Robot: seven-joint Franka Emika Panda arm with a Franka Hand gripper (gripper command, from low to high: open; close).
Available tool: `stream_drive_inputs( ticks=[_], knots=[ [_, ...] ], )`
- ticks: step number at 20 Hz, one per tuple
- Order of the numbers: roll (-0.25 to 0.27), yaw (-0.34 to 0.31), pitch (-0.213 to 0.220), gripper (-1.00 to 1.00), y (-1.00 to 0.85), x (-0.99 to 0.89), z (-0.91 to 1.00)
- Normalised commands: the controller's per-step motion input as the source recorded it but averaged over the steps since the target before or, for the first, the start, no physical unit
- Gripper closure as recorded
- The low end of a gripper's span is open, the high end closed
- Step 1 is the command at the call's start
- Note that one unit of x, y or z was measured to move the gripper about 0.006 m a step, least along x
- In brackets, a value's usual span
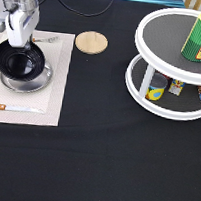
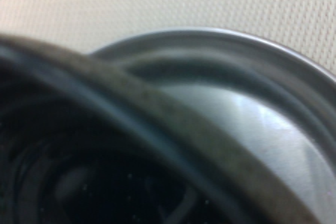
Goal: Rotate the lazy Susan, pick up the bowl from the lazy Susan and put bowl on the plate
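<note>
The black bowl sits over the silver plate at the exterior view's left, shifted toward the plate's upper left, and covers most of it. My gripper stands at the bowl's far rim and is shut on that rim. The wrist view shows the bowl's dark rim close up, with the plate's shiny rim beyond it. I cannot tell whether the bowl rests on the plate or hangs just above it. The white two-tier lazy Susan stands at the right, far from the gripper.
The plate lies on a beige placemat with a knife and a fork. A wooden coaster sits beside the mat. A green can stands on the lazy Susan's upper tier, a small yellow and blue can on the lower.
</note>
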Motion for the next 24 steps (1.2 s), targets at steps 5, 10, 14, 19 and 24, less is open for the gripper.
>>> stream_drive_inputs(
  ticks=[5, 10, 14, 19, 24],
  knots=[
    [0.078, -0.021, -0.045, 1.00, -0.08, -0.22, -0.19],
    [0.059, -0.015, -0.038, 1.00, 0.00, -0.03, -0.01],
    [0.096, 0.000, -0.039, 1.00, 0.00, 0.05, -0.11],
    [0.081, 0.000, -0.015, -1.00, 0.00, 0.07, -0.17],
    [0.065, 0.000, 0.000, -1.00, -0.18, -0.04, -0.04]
  ],
)
